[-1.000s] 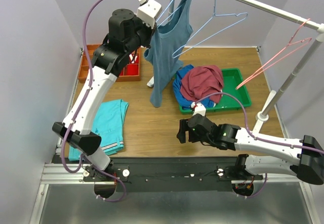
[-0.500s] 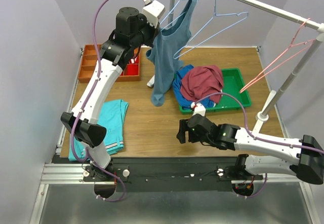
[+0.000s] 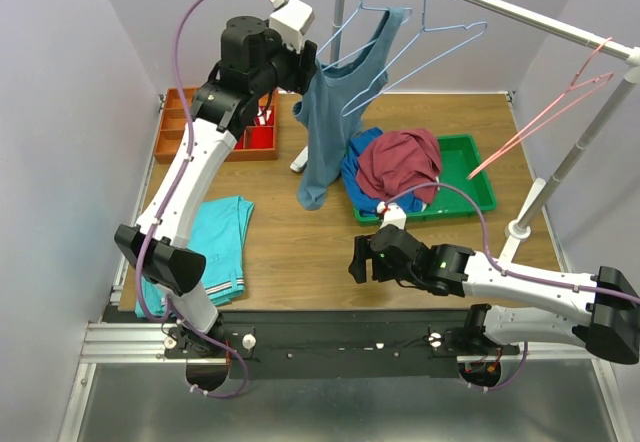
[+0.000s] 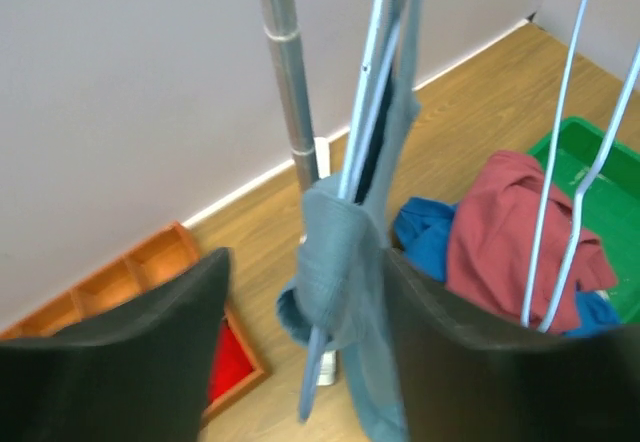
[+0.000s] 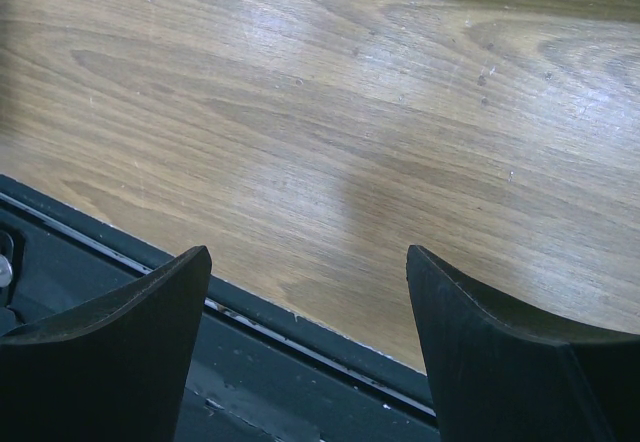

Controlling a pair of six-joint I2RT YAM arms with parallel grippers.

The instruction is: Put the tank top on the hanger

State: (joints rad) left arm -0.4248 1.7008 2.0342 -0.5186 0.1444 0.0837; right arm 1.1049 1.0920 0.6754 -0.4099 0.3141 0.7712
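Observation:
The slate-blue tank top [image 3: 335,112] hangs from a light-blue wire hanger [image 3: 352,24] hooked on the rail. One strap runs high along the wire, and the body droops toward the table. My left gripper [image 3: 306,64] is raised beside the top's left shoulder and stands open. In the left wrist view the bunched shoulder [image 4: 342,267] lies between the fingers [image 4: 130,362], close to the right one, with the hanger wire [image 4: 372,92] running through it. My right gripper [image 3: 358,259] hovers low over the table's near edge, open and empty [image 5: 310,347].
A second light-blue hanger [image 3: 447,30] and a pink-red hanger [image 3: 560,102] hang on the rail [image 3: 520,10]. A green tray [image 3: 470,167] holds a maroon shirt [image 3: 402,160] and a royal-blue garment [image 3: 358,174]. A teal garment [image 3: 215,237] and an orange box [image 3: 180,127] lie left. An upright pole [image 4: 285,72] stands close.
My left gripper has opened and let go of the tank top's shoulder, which now rests on the hanger. The left arm has come down a little. The right arm has not moved.

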